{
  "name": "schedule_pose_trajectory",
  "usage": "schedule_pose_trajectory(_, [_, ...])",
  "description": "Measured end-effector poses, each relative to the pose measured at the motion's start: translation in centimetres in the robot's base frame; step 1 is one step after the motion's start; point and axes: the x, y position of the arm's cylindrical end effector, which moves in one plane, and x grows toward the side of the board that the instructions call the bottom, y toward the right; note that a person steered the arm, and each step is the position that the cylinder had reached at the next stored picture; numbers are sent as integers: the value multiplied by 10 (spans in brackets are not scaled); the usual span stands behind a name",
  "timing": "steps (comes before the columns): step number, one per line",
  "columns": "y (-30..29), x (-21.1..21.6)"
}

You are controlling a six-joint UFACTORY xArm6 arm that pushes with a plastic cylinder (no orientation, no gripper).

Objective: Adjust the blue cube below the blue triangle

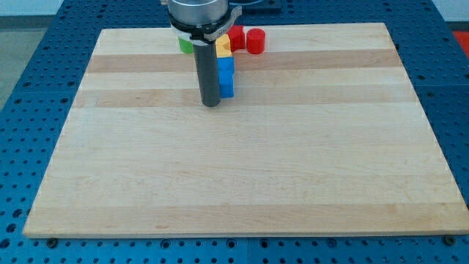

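The blue cube [227, 86] sits near the board's top centre, just below a second blue block [226, 66], whose shape I cannot make out, most likely the blue triangle. The two blue blocks touch and form a short column. My tip [211, 104] rests on the board directly at the view's left of the blue cube, touching or nearly touching its left side. The rod hides the left parts of both blue blocks.
A yellow block [223, 48] sits above the blue column. Two red blocks [237, 37] [255, 41] stand at the top, right of the rod. A green block [186, 46] shows partly behind the arm. The wooden board [242, 169] spans the view.
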Motion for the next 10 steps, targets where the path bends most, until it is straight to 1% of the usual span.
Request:
schedule_pose_trajectory(3, [-2,0])
schedule_pose_trajectory(4, [4,10])
schedule_pose_trajectory(5, [30,29])
schedule_pose_trajectory(6, [84,28])
schedule_pose_trajectory(7, [126,-1])
schedule_pose_trajectory(10, [129,-78])
